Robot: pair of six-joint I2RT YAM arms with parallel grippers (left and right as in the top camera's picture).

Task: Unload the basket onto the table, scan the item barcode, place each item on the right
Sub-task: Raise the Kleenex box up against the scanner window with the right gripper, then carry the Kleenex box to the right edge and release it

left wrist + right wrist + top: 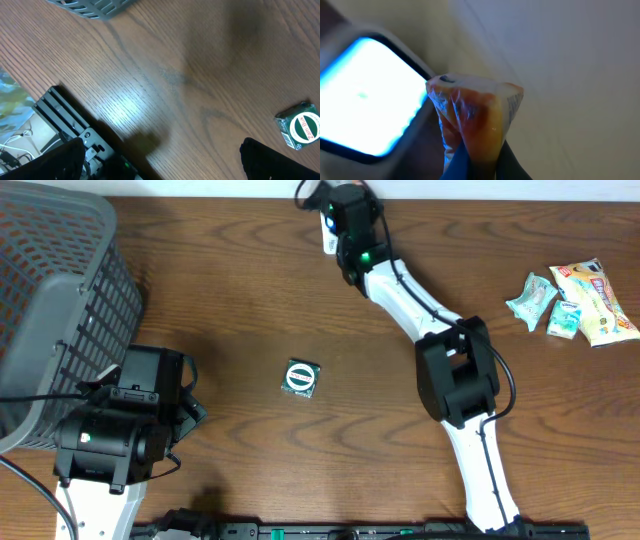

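The overhead view is sharp and evenly lit from above; short soft shadows hug the arms (400, 290) on the table (250, 300). In the left wrist view a pale glare patch sits well left of the packet (300, 126), and a blurred shadow lies above the packet. The right wrist view is out of focus only in the background: the scanner (365, 100) glows blown-out blue-white, the item (475, 120) fairly sharp.

The table (240, 290) is dark brown with streaky grain, the basket (50, 260) at far left grey with an open lattice. The small pack (299, 378) at centre is dark green with a white round label lettered red; at right lie pale mint sachets (530, 298) and a yellow-orange wrapper (600, 302). The glossy packet (475, 120) is orange-red beside a pale blue screen (365, 100).
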